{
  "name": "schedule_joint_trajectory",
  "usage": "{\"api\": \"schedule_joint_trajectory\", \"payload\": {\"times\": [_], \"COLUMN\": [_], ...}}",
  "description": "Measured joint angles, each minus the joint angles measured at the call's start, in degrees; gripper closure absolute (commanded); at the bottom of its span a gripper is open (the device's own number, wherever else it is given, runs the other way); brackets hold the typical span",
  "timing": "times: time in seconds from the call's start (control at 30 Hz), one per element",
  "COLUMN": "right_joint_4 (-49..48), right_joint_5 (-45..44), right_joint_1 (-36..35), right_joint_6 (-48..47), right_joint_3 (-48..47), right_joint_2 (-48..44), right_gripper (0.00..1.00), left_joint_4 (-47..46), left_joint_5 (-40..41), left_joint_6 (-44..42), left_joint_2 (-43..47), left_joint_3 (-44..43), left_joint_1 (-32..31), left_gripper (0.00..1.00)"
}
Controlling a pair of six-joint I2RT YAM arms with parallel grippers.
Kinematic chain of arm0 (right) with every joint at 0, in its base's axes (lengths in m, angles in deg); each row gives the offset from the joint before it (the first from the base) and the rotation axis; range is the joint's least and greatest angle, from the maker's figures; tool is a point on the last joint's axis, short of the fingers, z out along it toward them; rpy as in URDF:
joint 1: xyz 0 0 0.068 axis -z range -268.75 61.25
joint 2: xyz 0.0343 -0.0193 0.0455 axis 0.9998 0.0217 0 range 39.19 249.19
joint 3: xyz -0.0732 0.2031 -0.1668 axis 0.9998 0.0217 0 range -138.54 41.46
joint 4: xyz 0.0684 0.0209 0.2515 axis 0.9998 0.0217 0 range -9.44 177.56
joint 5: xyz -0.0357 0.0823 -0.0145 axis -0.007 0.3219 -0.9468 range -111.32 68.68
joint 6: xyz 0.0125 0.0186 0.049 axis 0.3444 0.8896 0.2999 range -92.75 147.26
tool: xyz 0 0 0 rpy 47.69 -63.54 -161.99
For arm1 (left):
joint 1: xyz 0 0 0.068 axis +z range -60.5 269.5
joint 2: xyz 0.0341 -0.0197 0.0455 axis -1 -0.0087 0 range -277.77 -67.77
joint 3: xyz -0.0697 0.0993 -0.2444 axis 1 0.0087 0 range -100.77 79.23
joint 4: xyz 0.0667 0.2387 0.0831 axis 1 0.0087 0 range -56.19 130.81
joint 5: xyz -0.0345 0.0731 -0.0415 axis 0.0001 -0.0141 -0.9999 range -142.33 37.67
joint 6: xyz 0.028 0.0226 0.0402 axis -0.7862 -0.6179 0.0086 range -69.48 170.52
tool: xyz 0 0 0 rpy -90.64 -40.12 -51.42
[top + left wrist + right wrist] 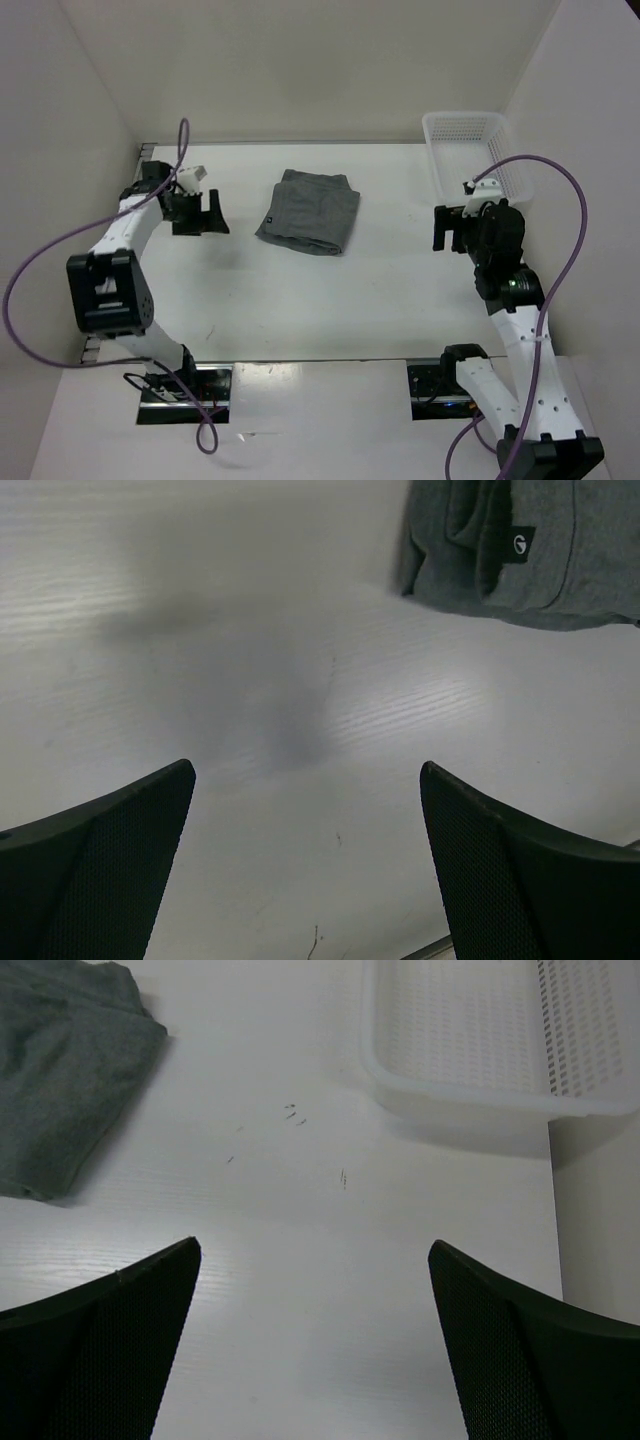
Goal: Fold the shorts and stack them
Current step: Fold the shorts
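Observation:
The grey shorts lie folded into a compact bundle on the white table, between the two arms. A small dark tag shows on the near fold in the left wrist view. The shorts also show at the top left of the right wrist view. My left gripper is open and empty, left of the shorts and apart from them. My right gripper is open and empty, well to the right of the shorts.
A white mesh basket stands at the back right, just behind the right gripper; its rim shows in the right wrist view. White walls close in the table at the back and both sides.

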Motion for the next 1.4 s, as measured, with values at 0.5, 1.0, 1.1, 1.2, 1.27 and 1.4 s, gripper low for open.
{"api": "schedule_joint_trajectory", "payload": {"times": [0.5,1.0,1.1,1.2,1.27,1.4], "right_joint_4": [-4.74,-6.84,-7.15,-7.34,-7.39,-7.54], "right_joint_5": [3.67,3.85,3.74,3.67,3.67,3.85], "right_joint_1": [-0.09,-0.07,-0.07,-0.07,-0.07,-0.07], "right_joint_6": [1.33,1.77,1.77,1.77,1.75,1.77], "right_joint_3": [2.19,2.12,2.12,2.12,2.12,2.12], "right_joint_2": [2.23,6.86,7.23,7.26,7.26,7.26], "right_gripper": [0.01,0.01,0.01,0.01,0.01,0.01], "left_joint_4": [-2.47,-4.48,-3.76,-3.80,-3.93,-3.08], "left_joint_5": [-6.99,-0.68,-2.40,-4.76,-6.43,-8.63], "left_joint_6": [0.22,0.11,0.15,0.26,0.37,0.48], "left_joint_2": [-30.05,-34.05,-34.53,-34.29,-33.51,-30.77], "left_joint_3": [-17.66,-21.70,-21.40,-20.22,-18.47,-13.40], "left_joint_1": [-13.20,-19.71,-20.52,-20.65,-20.52,-20.76], "left_gripper": [0.00,0.80,1.00,1.00,0.99,0.86]}}
